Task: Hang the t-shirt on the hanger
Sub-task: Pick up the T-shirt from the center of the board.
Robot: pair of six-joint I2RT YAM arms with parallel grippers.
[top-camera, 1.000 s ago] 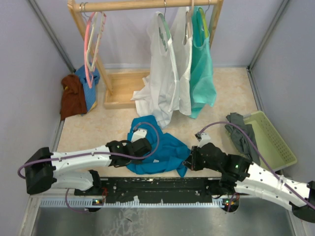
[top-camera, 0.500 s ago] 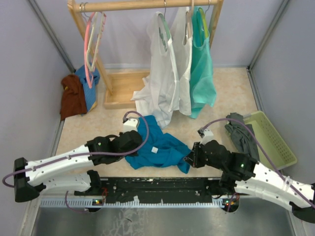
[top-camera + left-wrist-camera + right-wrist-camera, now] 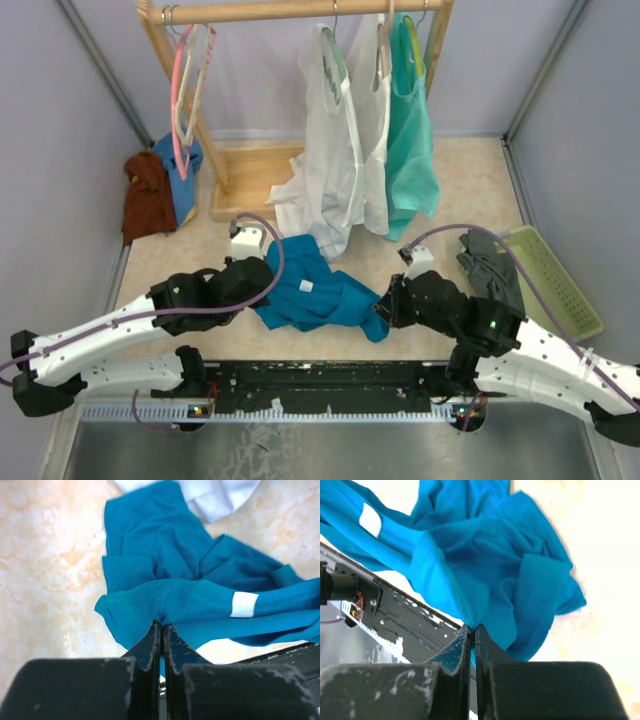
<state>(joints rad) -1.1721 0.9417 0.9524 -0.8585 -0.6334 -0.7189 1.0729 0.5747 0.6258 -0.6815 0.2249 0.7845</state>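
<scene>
The deep teal-blue t-shirt [image 3: 318,296] is held partly lifted off the pale floor between my two arms, its white label [image 3: 305,286] facing up. My left gripper [image 3: 262,292] is shut on a folded edge at the shirt's left side; in the left wrist view the cloth [image 3: 165,570] is pinched at the fingertips of that gripper [image 3: 161,625]. My right gripper [image 3: 383,308] is shut on the shirt's right edge, and the right wrist view shows a stitched hem [image 3: 445,575] running into the jaws of that gripper [image 3: 472,626]. The pale cream hanger [image 3: 203,60] hangs on the rail beside a pink one.
A wooden rack [image 3: 290,12] at the back carries white garments [image 3: 335,150] and a mint-green tank top [image 3: 410,140]. Brown and blue cloths [image 3: 150,195] are heaped at the left wall. A green basket [image 3: 555,280] with a grey cloth [image 3: 490,270] sits right. The black base rail [image 3: 320,380] runs along the near edge.
My left gripper, shut on the shirt, has risen, pulling the cloth up. The right gripper kept its grip and shifted slightly away from me.
</scene>
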